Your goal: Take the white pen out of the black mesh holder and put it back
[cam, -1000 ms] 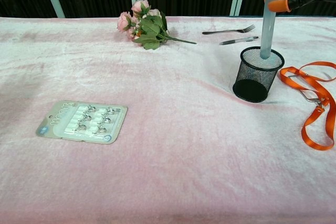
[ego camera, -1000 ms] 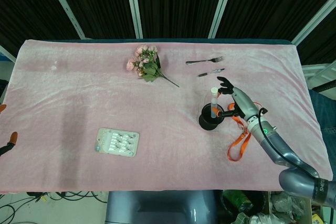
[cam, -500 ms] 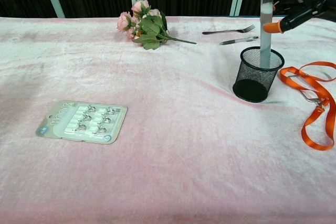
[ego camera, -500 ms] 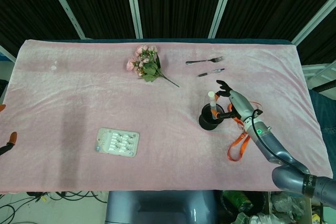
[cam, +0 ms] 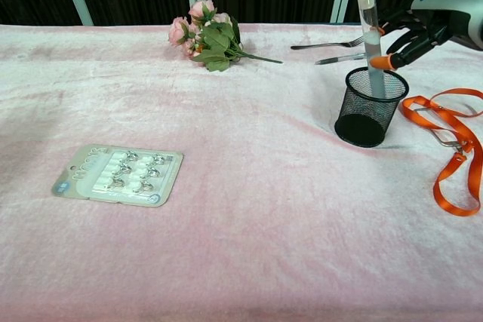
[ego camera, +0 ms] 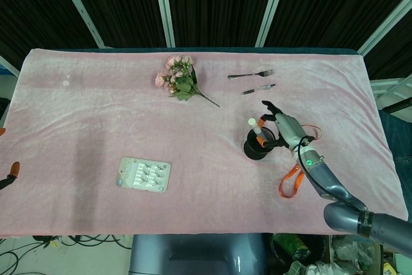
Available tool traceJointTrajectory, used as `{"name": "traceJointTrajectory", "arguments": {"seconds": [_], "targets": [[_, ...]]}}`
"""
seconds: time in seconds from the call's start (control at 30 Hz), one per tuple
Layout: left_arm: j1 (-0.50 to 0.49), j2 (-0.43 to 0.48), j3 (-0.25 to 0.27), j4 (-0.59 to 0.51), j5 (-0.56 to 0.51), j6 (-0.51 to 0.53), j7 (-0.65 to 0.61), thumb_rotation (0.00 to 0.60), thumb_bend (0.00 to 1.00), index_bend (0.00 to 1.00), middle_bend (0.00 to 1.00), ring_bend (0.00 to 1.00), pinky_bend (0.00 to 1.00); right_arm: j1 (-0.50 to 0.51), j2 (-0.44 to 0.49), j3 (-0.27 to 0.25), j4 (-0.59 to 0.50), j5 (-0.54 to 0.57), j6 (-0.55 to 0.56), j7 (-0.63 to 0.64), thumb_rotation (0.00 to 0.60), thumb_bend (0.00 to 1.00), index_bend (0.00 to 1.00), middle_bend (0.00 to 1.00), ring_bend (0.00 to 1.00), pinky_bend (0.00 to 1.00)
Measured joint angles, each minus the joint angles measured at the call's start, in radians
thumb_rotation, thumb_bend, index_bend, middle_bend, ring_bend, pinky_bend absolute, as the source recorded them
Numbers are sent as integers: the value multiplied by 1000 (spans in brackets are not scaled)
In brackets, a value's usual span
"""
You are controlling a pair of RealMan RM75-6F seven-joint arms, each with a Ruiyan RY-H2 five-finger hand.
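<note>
The white pen [cam: 369, 35] is held tilted, partly in the black mesh holder [cam: 370, 107], toward the bench's [cam: 241, 246] right edge, near the orange lanyard [cam: 453, 148]. The right robot hand [cam: 419, 24] holds the pen near its middle. The bench's left half lies mostly open, apart from a blister pack [cam: 118, 174].

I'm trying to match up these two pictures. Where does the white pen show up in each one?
Head view: the white pen is held by the right hand, partly in the black mesh holder, right of centre, leaning to the upper left.
Chest view: the white pen rises from the black mesh holder at the upper right, its cap near the top edge.
Shared landmark: the orange lanyard lies just right of the holder in both.
</note>
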Motion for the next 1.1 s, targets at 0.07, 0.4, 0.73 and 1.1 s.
{"name": "traceJointTrajectory", "arguments": {"seconds": [0.07,0.4,0.73,1.1], "targets": [[0,0,0,1,0,0,-1,600,353,152,105,0,37,2,-7,-4,8,13,1,-8,600,325,653,34,85,189],[1,1,-2,-4,-6,-1,0,600,354,152,105,0,37,13,-29,-24,30,35,-26,-28,600,324,646,26,85,189],[2,0,-4,-5,-10,0,3,600,353,142,105,0,38,18,-28,-35,41,43,-57,-27,600,324,522,17,81,189],[2,-2,-4,-4,-8,3,5,600,354,133,105,0,42,19,-16,-39,37,49,-85,-15,600,325,419,8,64,189]]}}
